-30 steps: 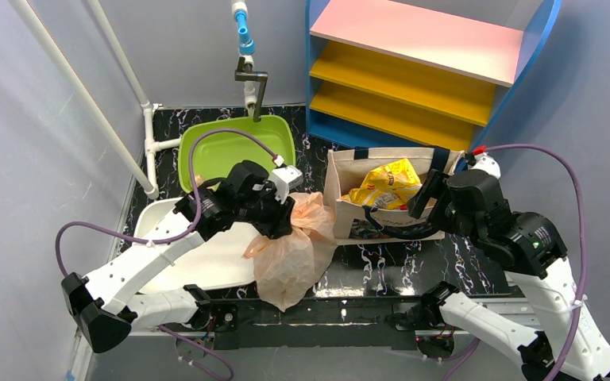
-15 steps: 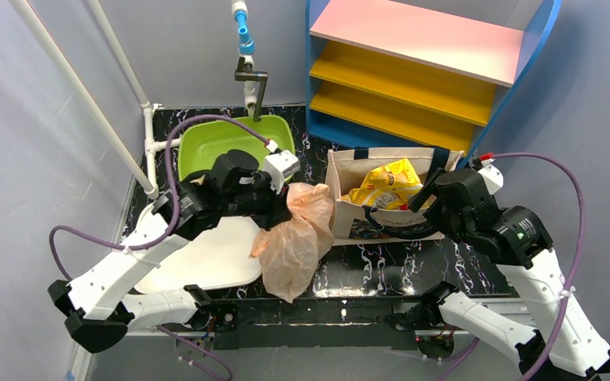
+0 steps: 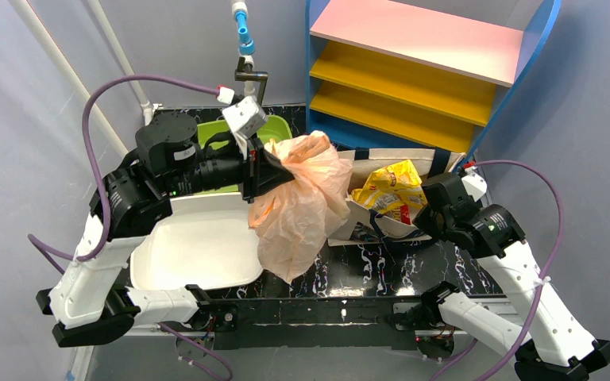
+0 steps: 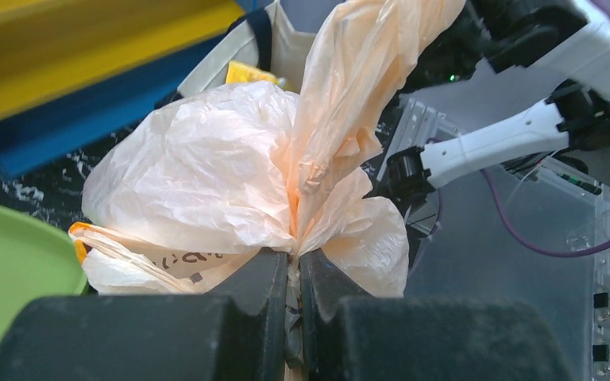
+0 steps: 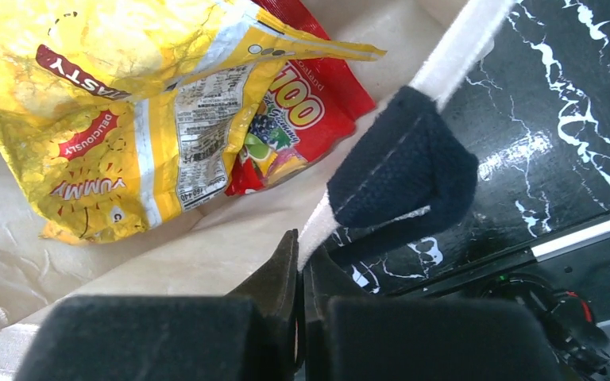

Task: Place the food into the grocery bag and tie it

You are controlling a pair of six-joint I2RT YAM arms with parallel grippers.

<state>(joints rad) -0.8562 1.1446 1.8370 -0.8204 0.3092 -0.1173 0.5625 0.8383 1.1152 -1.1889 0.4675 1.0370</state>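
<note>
Near edge: white tray (image 3: 198, 250) sits on the worktop (image 3: 365, 270), left side, in front of the left arm.

Bag (image 3: 298, 202): hangs bunched from the left hand (image 3: 264, 171), between the tray and the tote (image 3: 340, 230). Its lower end falls over the near part of the worktop; I cannot tell whether it touches.

Left hand: fingers pressed together on a gathered fold of the bag's plastic, as the wrist view shows. Dark lettering shows on the plastic just above the fingers. The contents cannot be seen through the plastic.

Right hand (image 5: 299, 254): fingers closed on the tote's cream rim, just beside its navy handle (image 5: 405, 171).

Food: yellow packet (image 5: 87, 119) lies inside the tote, partly over a red packet (image 5: 318, 95). Neither is in the bag.

Far side: green basin (image 3: 274, 127) is behind the left arm. Blue shelf (image 3: 413, 71) stands behind the tote.
</note>
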